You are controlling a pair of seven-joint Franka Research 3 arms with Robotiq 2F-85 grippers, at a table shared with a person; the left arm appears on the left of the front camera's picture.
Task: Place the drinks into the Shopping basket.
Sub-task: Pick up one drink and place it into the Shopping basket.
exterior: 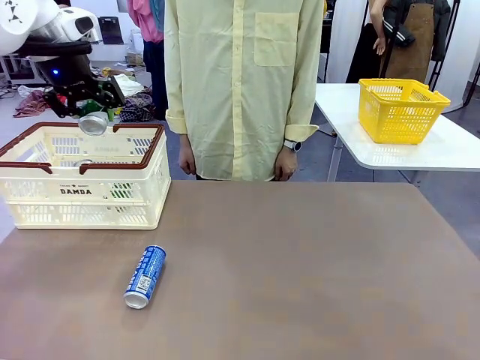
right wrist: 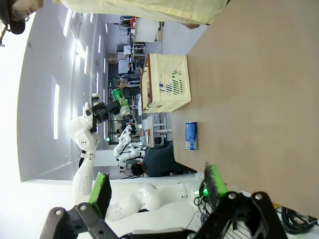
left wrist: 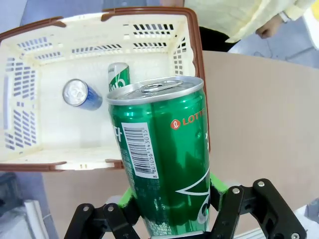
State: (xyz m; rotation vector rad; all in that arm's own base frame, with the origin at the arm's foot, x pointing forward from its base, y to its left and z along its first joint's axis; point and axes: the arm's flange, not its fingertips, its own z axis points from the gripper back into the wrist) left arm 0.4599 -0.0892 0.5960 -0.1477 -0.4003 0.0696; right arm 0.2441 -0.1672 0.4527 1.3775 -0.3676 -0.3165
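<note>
While clamped across its lower body by the left gripper point(left wrist: 172, 209), hangs above the near rim of the cream slatted plastic Shopping basket point(exterior: 142, 206), by the tabletop's far-left corner: a slim green aluminium can point(left wrist: 162, 159), rigid but thin-walled and slick, probably best gripped mid-body. Lies near the tabletop's front-left edge: a blue aluminium can point(exterior: 145, 276), likely to roll. Stands spread wide and empty: the right gripper point(right wrist: 157, 191).

We seem to be in a robotics lab set up like a mock shop, going by the white robot arm point(right wrist: 84, 149) at another bench, a shopping crate point(exterior: 82, 180), a yellow basket point(exterior: 400, 109) on a side table point(exterior: 450, 150), and bare grey floor.
</note>
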